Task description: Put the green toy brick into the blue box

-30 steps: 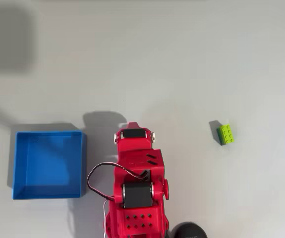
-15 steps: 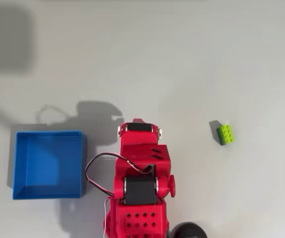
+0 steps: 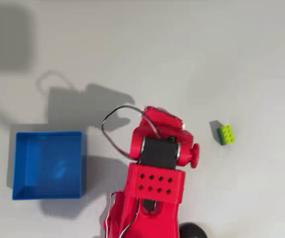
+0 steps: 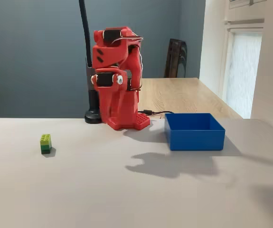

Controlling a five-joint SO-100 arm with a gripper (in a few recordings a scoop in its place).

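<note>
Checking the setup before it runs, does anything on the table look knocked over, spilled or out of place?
Nothing stands out. The green toy brick stands on the table, the blue box sits flat, and the red arm is folded above its base.

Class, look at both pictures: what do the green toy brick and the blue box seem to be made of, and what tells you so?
Green toy brick: likely moulded plastic, given its bright even colour, crisp edges and round studs on top.
Blue box: probably plastic too, with thin low walls, uniform blue and a faint sheen on its floor in the overhead view.

A dark chair (image 4: pixel 175 58) stands behind a wooden table (image 4: pixel 183 95).
</note>
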